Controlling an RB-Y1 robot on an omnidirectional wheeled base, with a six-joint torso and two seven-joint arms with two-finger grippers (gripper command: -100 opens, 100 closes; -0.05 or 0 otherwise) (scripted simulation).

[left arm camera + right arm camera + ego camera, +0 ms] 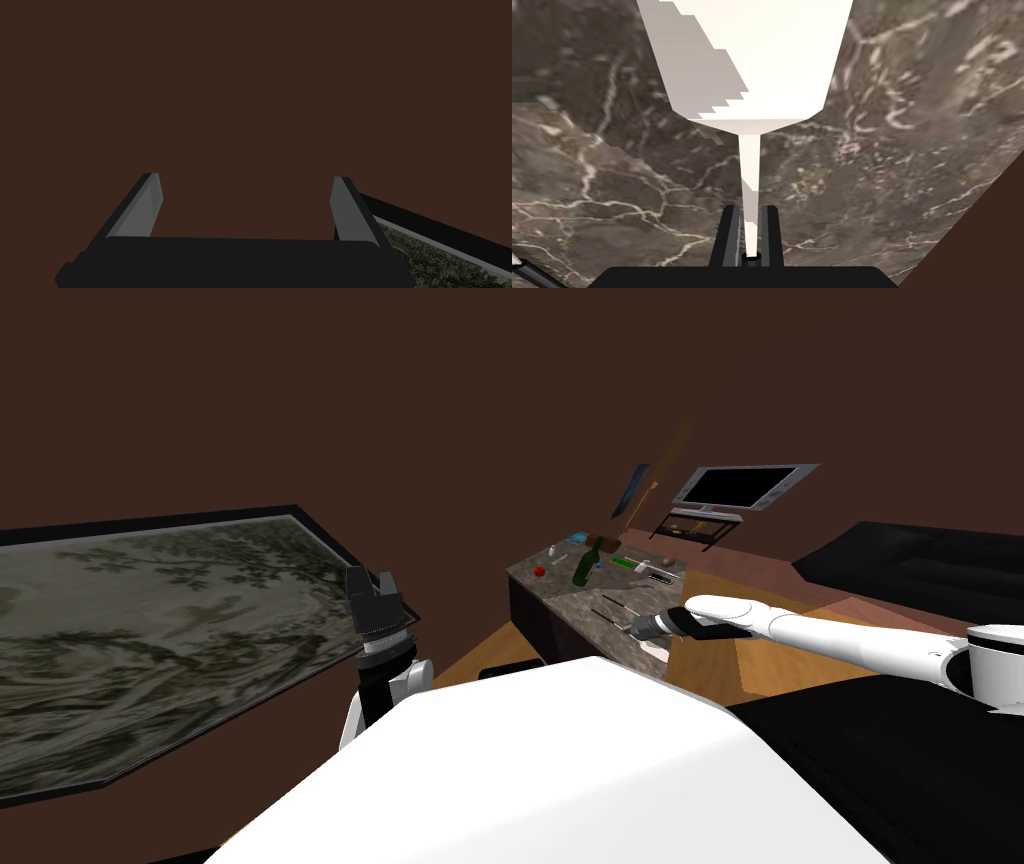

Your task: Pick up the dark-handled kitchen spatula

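Note:
The spatula (747,60) has a broad white blade and a thin white neck running down to a dark handle end. My right gripper (749,210) is around that neck, its fingers on both sides with a gap between them and it, over the dark marbled countertop (892,165). In the head view my right gripper (638,630) reaches over the near end of the counter (575,610), with the white blade (655,652) just below it. My left gripper (370,584) is raised at the left, and its fingers (147,205) stand open with nothing between them.
A green bottle (583,564), a red object (539,571) and several small items lie farther along the counter. Other thin utensils (612,610) lie beside my right gripper. A big framed picture (150,628) is at the left, and a TV (745,486) stands at the back.

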